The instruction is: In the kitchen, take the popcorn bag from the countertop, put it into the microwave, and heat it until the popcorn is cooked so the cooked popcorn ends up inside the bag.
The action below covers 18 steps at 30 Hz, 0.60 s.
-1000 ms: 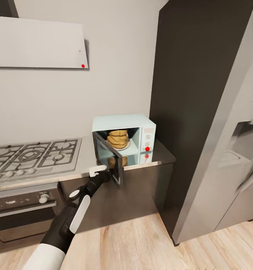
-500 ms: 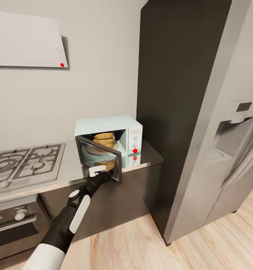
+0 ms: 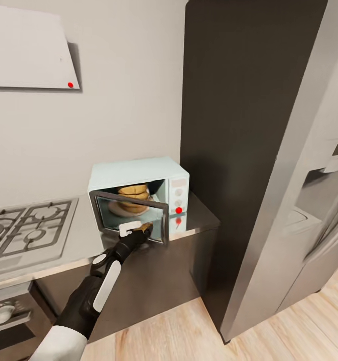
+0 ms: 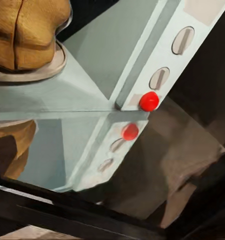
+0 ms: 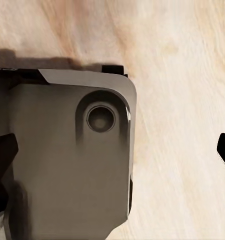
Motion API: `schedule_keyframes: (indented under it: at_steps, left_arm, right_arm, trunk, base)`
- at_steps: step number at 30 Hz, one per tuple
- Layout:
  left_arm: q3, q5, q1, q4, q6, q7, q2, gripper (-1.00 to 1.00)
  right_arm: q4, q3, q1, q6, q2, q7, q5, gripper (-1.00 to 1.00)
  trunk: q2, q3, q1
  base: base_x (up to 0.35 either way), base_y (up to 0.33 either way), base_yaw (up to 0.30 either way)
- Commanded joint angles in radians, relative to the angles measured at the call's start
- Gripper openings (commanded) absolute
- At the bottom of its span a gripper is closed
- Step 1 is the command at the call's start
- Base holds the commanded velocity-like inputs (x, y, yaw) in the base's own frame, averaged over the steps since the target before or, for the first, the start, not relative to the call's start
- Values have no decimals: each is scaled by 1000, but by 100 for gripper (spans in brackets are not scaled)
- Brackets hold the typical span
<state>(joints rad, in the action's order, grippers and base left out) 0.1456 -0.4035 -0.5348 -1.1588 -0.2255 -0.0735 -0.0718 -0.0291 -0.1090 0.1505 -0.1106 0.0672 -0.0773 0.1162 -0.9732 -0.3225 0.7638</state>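
Floorboards of pale wood [image 3: 189, 331] run nearest the robot, and over them the left arm reaches up and forward, its left gripper [image 3: 138, 229] set against the outer face of the microwave door [image 3: 131, 216] near its free edge; whether the fingers are spread or pressed together I cannot tell, since the head view shows them only as a dark tip against the glass. The contact there looks meant for pushing the door shut, judging by the task. Behind the door, the popcorn bag [image 3: 132, 198] sits on the round plate [image 4: 37, 74] inside the microwave [image 3: 138, 173], which stands on the countertop [image 3: 204, 215] beside the hob [image 3: 28, 235]; its panel carries 2 knobs and 1 red dot [image 4: 149, 101]. Farther right rise the dark cabinet side [image 3: 229, 125] and the steel fridge [image 3: 309, 210]. Against 1 s ago, the door has swung from standing partly open to nearly closed, the bag lies where it was, and the camera has shifted. Right wrist view shows the robot's base [image 5: 67, 150] over the floor, that gripper's fingers dark at the edges, state unclear.
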Motion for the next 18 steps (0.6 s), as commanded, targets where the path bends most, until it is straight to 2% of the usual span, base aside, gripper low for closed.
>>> schedule_keyframes:
  at_steps: [1,10,13,18]
  left_arm:
    - [-1,-8,-1,-1,-6,-2,0,100]
    - [1,-9,-1,-1,-6,-2,-2,100]
    - [1,-8,-1,-1,-6,-2,-18,100]
    - [0,-8,-1,0,-6,-2,-22,100]
  right_arm:
    - [-3,-9,1,-6,1,-2,10,100]
    - [-3,-8,1,-6,-2,-2,11,100]
    - [-3,-9,1,-6,-3,-2,10,100]
    - [-3,-9,1,-6,-3,-2,10,100]
  trunk:
    - [-1,-1,1]
    - [-1,-1,1]
    - [-1,-1,1]
    - [-1,-1,1]
  base:
    - [245,0,0]
    - [245,0,0]
    - [245,0,0]
    - [245,0,0]
